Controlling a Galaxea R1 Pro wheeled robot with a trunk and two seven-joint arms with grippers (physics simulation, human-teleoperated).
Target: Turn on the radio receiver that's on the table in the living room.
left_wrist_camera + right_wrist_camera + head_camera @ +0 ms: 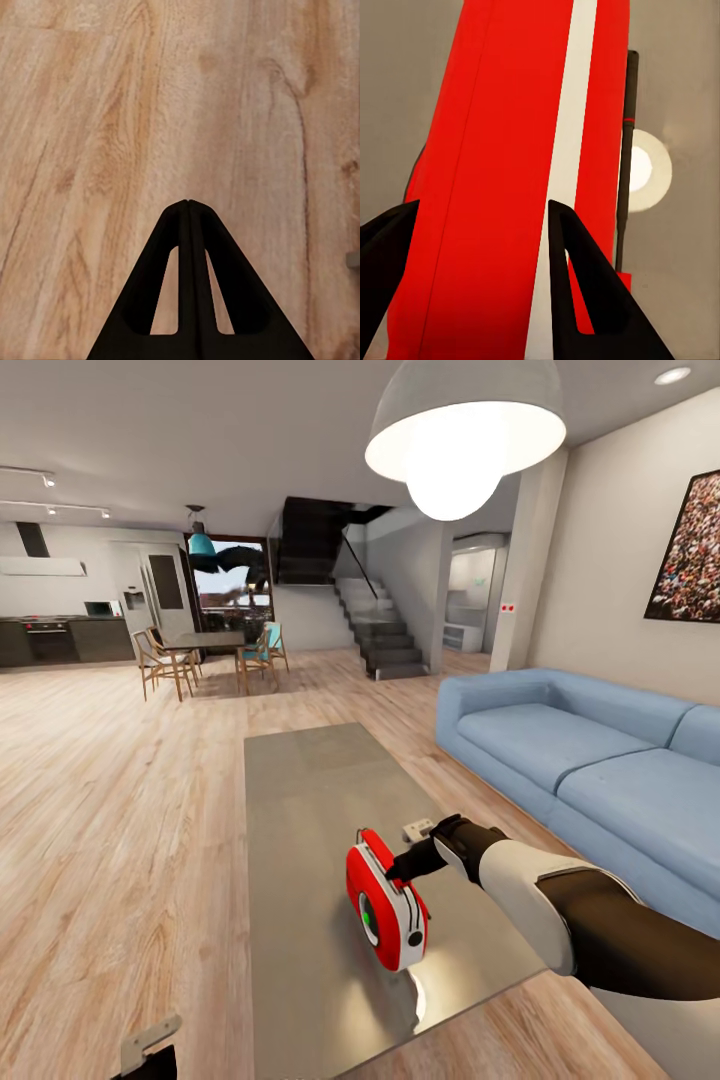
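1. The living room has a light wood plank floor (110,830), a blue sofa (590,760) along the robot's right, a white dome lamp (462,435) overhead and a framed crowd picture (692,550) on the beige wall.
2. Far back stand a dining table with wooden chairs (205,655), a dark kitchen counter (65,640) and a staircase (380,625).
3. The table (310,800), long and grey with a glossy top, runs away from the robot beside the sofa.
4. The right arm (590,920) reaches from the sofa side across the table's near end.
5. The radio (385,900), red with white side trim and a round dial, stands upright near that end.
6. The right gripper (484,240) is spread, its two dark fingers set either side of the radio's red body; whether they touch it I cannot tell.
7. The left gripper (187,206) hangs over bare floor, its fingertips pressed together.
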